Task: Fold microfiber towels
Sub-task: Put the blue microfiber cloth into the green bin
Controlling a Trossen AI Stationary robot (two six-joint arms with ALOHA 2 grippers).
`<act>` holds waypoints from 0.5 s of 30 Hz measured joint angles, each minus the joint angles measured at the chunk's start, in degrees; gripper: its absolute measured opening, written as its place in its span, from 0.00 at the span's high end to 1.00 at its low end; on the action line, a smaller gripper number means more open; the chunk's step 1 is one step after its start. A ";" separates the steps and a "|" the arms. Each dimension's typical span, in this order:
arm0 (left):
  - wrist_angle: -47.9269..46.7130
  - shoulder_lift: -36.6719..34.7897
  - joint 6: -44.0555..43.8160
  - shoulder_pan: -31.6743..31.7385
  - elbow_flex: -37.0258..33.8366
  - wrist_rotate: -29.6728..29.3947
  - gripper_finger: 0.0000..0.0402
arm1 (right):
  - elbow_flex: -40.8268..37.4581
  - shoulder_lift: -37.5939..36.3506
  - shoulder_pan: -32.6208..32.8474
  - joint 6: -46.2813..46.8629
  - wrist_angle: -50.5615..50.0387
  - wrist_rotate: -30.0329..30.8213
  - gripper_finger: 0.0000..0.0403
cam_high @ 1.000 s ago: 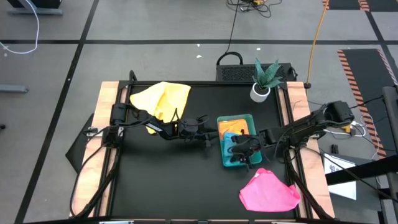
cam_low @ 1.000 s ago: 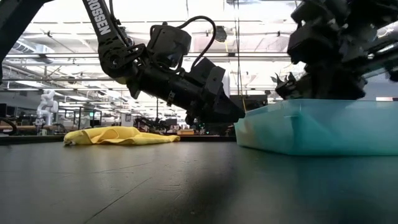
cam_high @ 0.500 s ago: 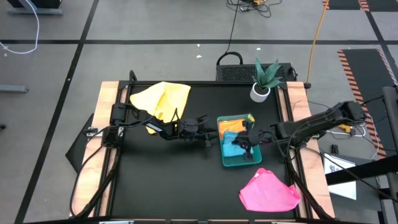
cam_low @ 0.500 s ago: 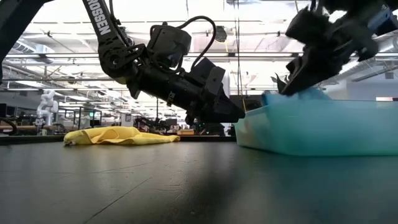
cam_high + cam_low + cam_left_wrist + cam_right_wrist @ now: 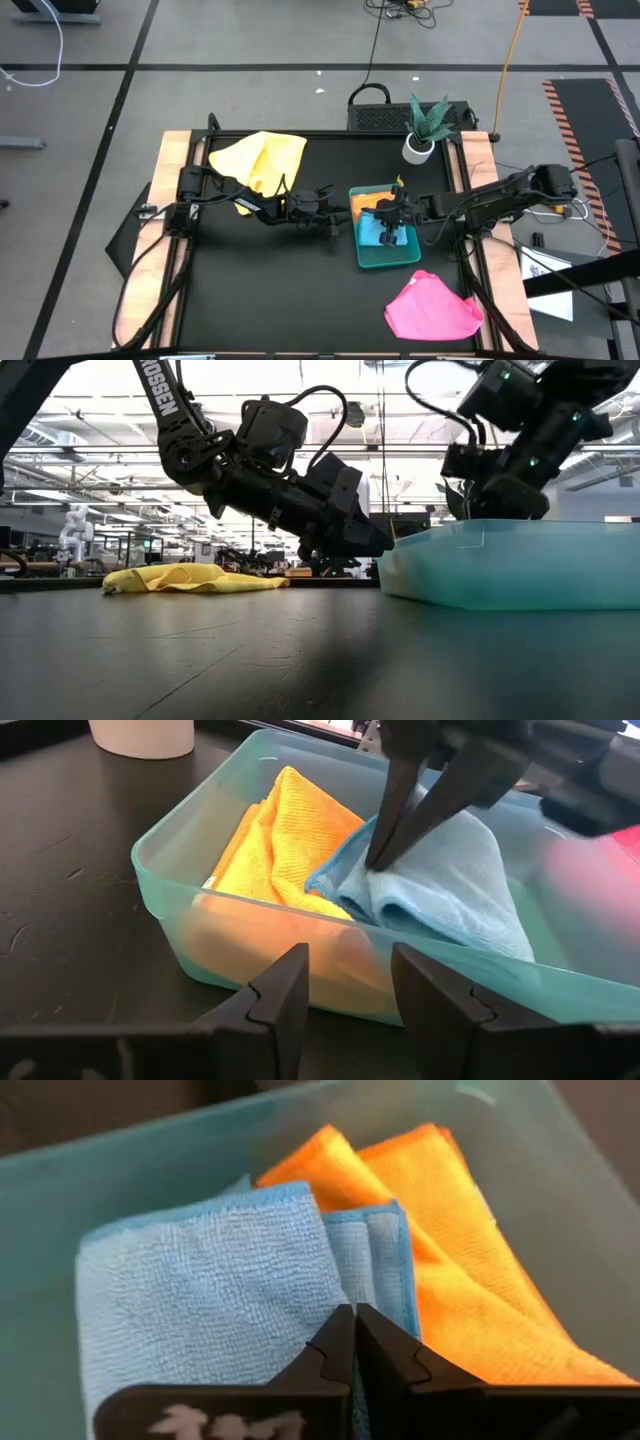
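**Right jaws pressed shut on the blue towel in the tray**

Four microfiber towels show in the high view. The light blue towel [image 5: 378, 228] lies folded inside the green tray [image 5: 400, 257], right of the frame's centre, its layered hemmed edges stacked against the folded orange-yellow towel [image 5: 366, 203] that fills the tray's upper end. In the right wrist view the blue towel [image 5: 210, 1290] has a soft looped pile and a stitched border, overlapping the orange-yellow one [image 5: 450, 1270]. A second yellow towel [image 5: 258, 160] lies loosely spread and creased at the upper left of the table [image 5: 270, 290], well apart from the tray. The pink towel [image 5: 432, 308] lies crumpled at the lower right, just below the tray.

The right gripper [image 5: 392, 222] reaches in from the right edge of the frame, its arm stretched nearly level across the table and its wrist bent down into the tray. Its jaws are closed together with their tips on a fold of the blue towel [image 5: 440, 880]; whether cloth is pinched between them I cannot tell.

The left gripper [image 5: 335, 222] waits low over the table just left of the tray, pointing at its side wall, jaws parted and empty. A potted plant [image 5: 428, 125] stands at the table's upper right.
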 joint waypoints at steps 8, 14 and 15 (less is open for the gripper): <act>-0.07 0.00 0.02 0.00 -0.01 0.00 0.64 | 0.00 0.38 0.15 -3.55 0.82 -0.15 0.94; -0.14 0.00 0.02 0.00 -0.01 0.00 0.64 | -0.01 -3.28 -0.26 -3.28 0.47 -0.15 0.76; -0.23 0.00 0.02 0.00 -0.01 0.00 0.64 | 0.00 -4.36 -0.26 -3.10 0.49 -0.15 0.74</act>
